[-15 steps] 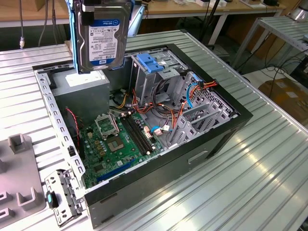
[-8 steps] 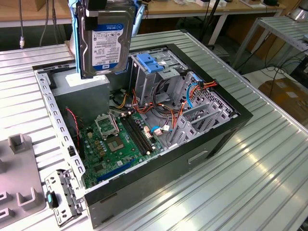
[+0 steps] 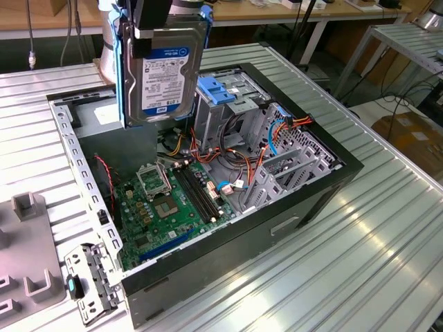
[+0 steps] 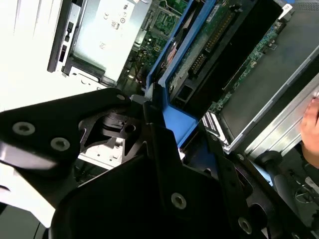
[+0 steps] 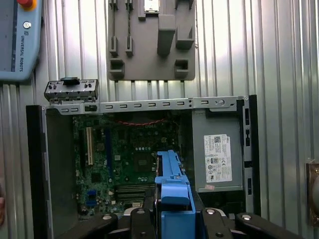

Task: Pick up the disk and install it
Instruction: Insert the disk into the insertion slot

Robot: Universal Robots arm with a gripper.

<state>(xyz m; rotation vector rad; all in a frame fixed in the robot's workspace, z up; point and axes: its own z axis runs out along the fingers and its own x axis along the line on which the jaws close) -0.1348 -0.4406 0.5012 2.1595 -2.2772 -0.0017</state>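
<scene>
Silver-metal, stiff, probably weighty: disk [image 3: 165,72] clamped at flat faces by gripper [image 3: 160,31], upright over far edge of case [image 3: 315,200].

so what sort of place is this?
Probably a robotics lab or workshop: ribbed metal worktable, an open computer case on it with the gripper holding the disk above, more benches and cables behind.
</scene>
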